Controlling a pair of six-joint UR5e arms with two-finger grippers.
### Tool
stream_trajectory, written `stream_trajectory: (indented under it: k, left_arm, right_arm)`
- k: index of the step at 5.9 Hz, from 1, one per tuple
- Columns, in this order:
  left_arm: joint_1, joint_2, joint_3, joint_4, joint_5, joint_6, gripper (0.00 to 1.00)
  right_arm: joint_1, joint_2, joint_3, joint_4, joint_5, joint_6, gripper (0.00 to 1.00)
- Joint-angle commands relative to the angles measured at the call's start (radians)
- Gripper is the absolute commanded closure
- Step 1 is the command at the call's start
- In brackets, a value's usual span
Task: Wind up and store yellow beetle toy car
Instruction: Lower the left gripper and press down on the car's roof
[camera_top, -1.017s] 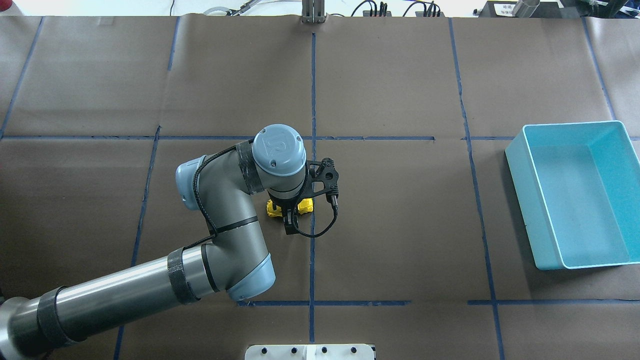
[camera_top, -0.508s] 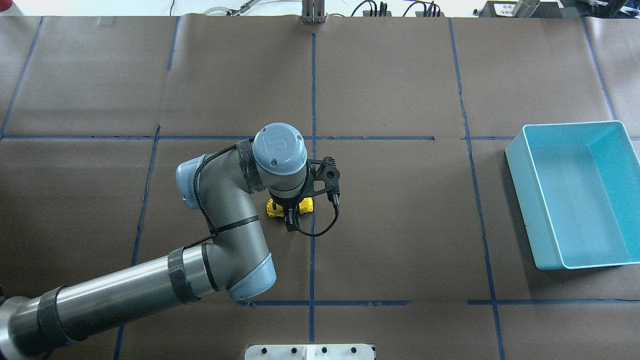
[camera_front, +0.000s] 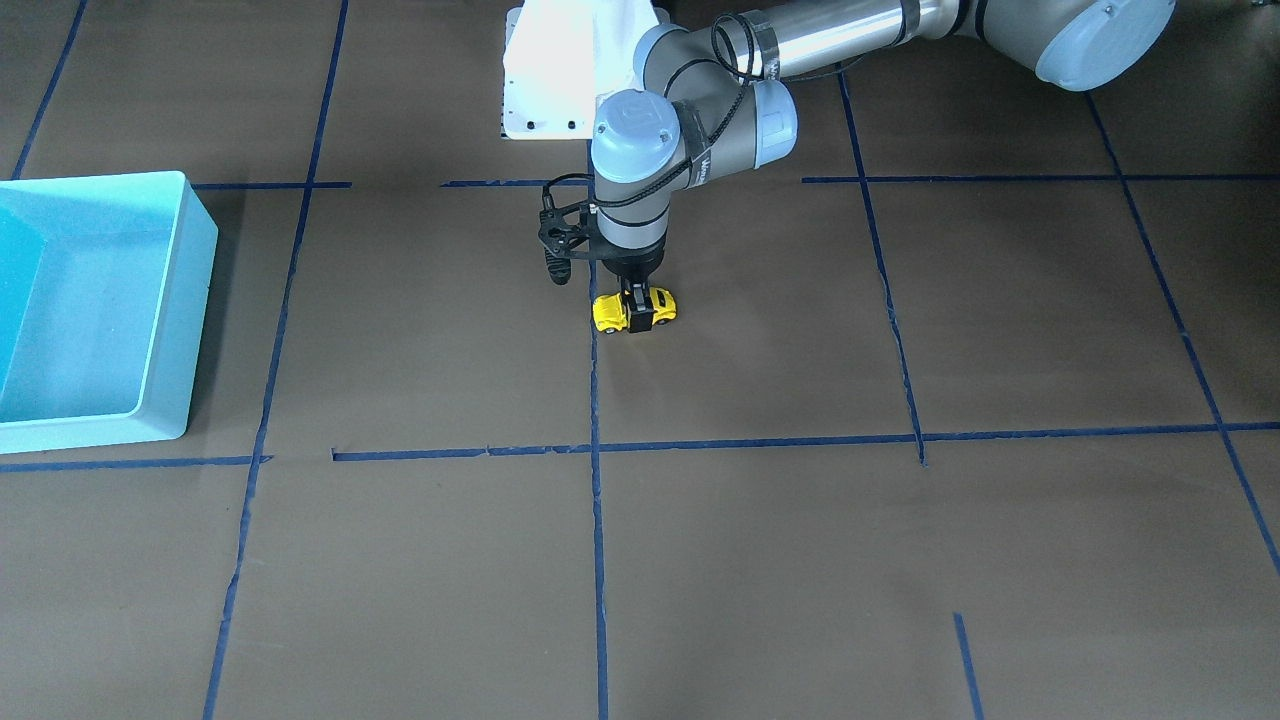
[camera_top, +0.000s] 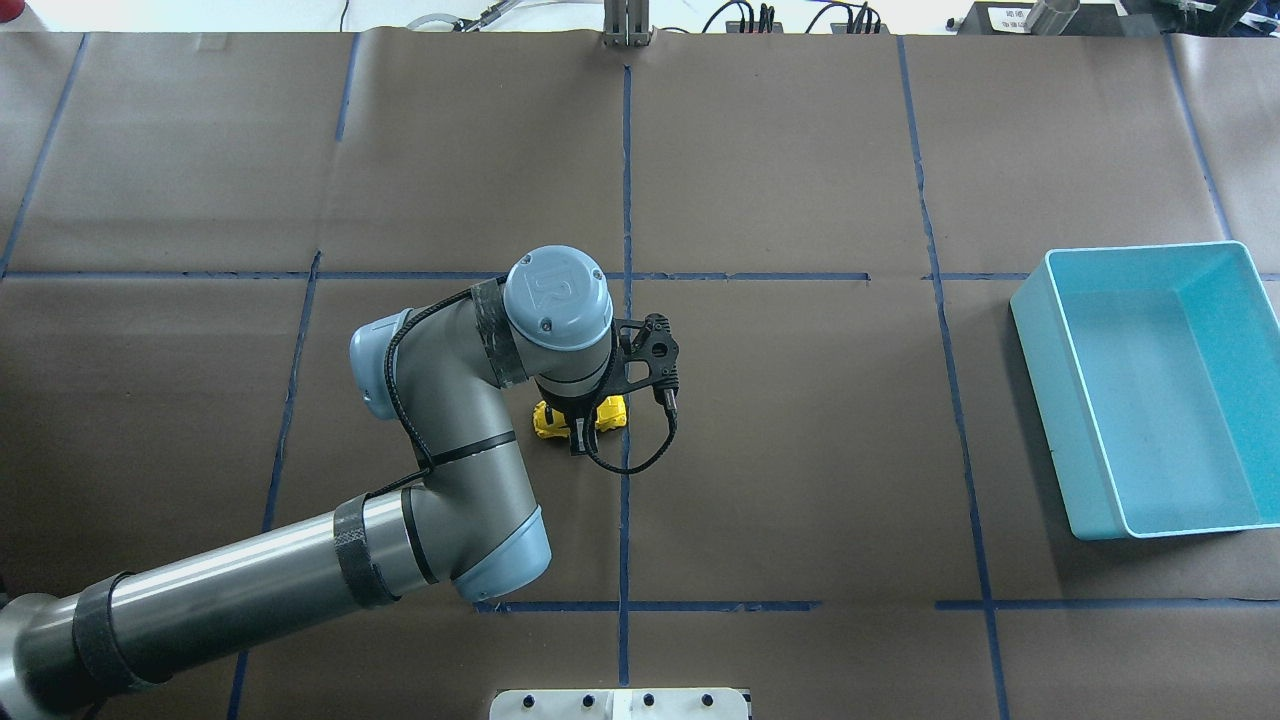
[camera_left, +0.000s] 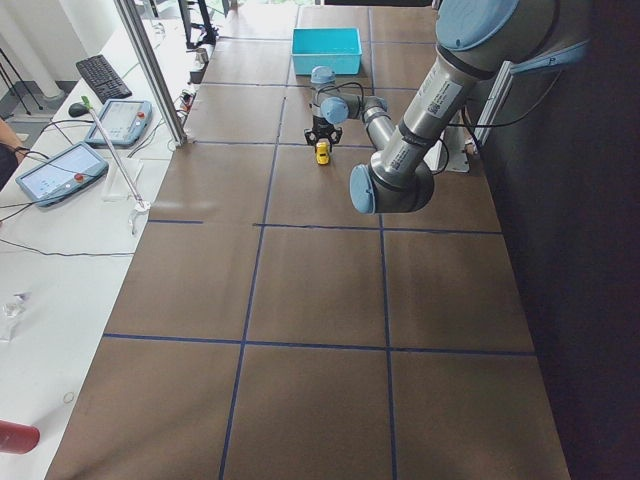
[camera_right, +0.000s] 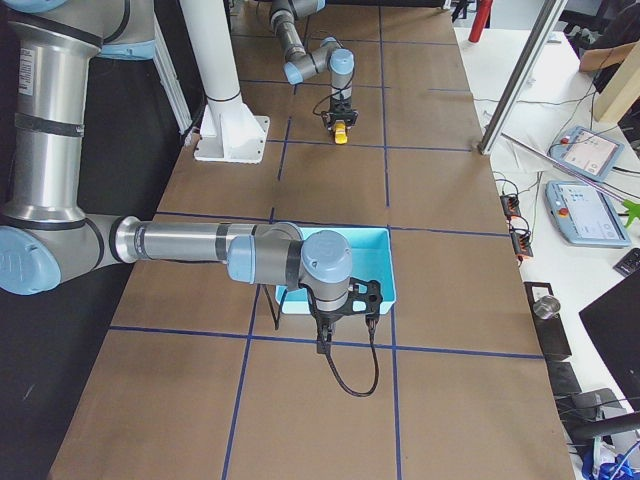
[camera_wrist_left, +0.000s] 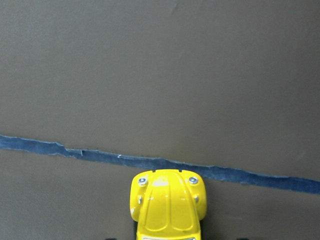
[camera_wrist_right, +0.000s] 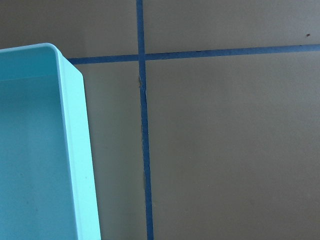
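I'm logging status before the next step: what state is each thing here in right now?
yellow beetle toy car: upright on its wheels, gripper closing across its middle.
left gripper: fingers closing on the car's sides.
teal bin: upright, nothing seen inside.
right gripper: by the bin's edge; open or shut cannot be told.

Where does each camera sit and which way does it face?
Front: across the table, facing the robot; left arm, left claw at toy car.
Overhead: behind the robot, looking down; left arm.
Left side: table's left end, looking along; left arm near.
Right side: right end; right arm near, right claw by bin.
Left wrist: down on toy car's hood; arm unseen.
Right wrist: down on bin's corner; arm unseen.
Shared: front and overhead show toy car, bin.
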Motion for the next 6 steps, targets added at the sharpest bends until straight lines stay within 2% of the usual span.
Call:
stream_trajectory:
  k: [1, 3, 6]
  left_arm:
    - [-0.005, 0.005, -0.024, 0.013, -0.028, 0.0, 0.93]
    - [-0.012, 0.005, -0.028, 0.015, -0.043, 0.011, 0.99]
    - [-0.014, 0.006, -0.025, -0.011, -0.039, 0.086, 1.0]
  right_arm:
    - [0.0, 0.0, -0.002, -0.001, 0.002, 0.0, 0.0]
    - [0.0, 0.0, 0.0, -0.001, 0.003, 0.0, 0.0]
    - [0.005, 0.0, 0.002, -0.001, 0.005, 0.0, 0.0]
